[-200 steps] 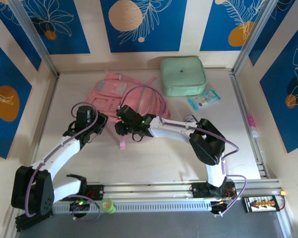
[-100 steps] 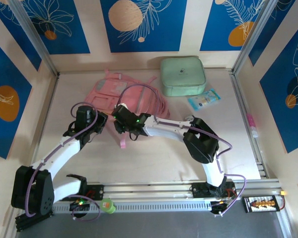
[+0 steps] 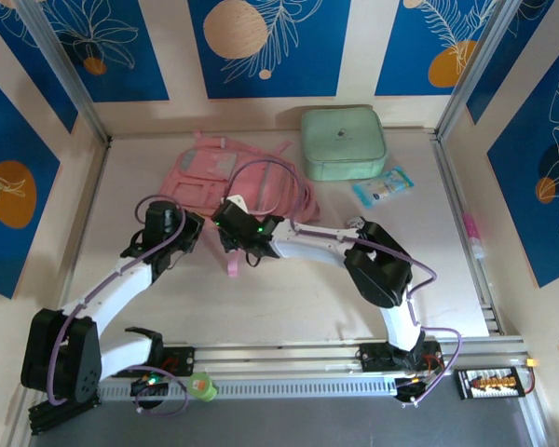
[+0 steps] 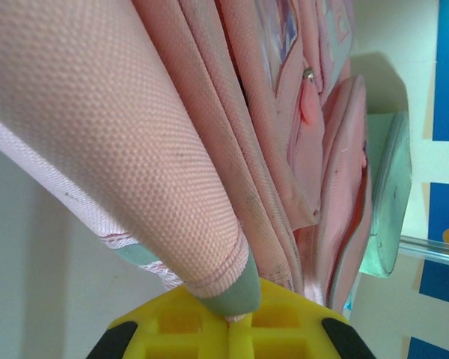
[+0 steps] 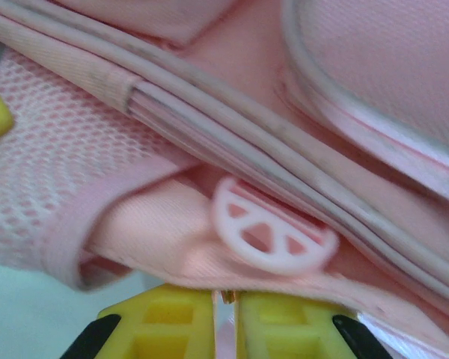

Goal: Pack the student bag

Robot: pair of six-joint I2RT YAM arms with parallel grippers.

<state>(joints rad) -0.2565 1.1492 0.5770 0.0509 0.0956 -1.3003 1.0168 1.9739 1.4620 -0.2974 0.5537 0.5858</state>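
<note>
Left wrist view first: my left end effector (image 4: 232, 318) has its yellow fingers (image 4: 179, 321) pressed together on the student bag (image 4: 135, 149). They pinch a corner of pink fabric with mint-green trim right at the seam between them. The rest of the bag hangs in thick folds straight above the fingers, with a zipper line running along the pockets further out. Past those, the mint-green case (image 4: 385, 202) sits at the far side.

Over on the right wrist view, my right end effector (image 5: 226, 307) is closed too, fingers practically touching. What looks like a thin fold of the student bag (image 5: 359, 75) is caught between them. A round zipper pull (image 5: 273, 235) shaped like a citrus slice sits just above the fingertips. Pink mesh is off to the left and piped seams run diagonally across behind it.

From the top external view, the left end effector (image 3: 197, 230) and right end effector (image 3: 225, 233) are close to each other at the near edge of the student bag (image 3: 214, 177). The bag lies on the surface (image 3: 289, 298) toward the back, left of centre, and stretches away from both of them. The mint-green case (image 3: 343, 142) is just right of the bag, and a small blue packet (image 3: 382, 184) lies a bit nearer than the case.
</note>
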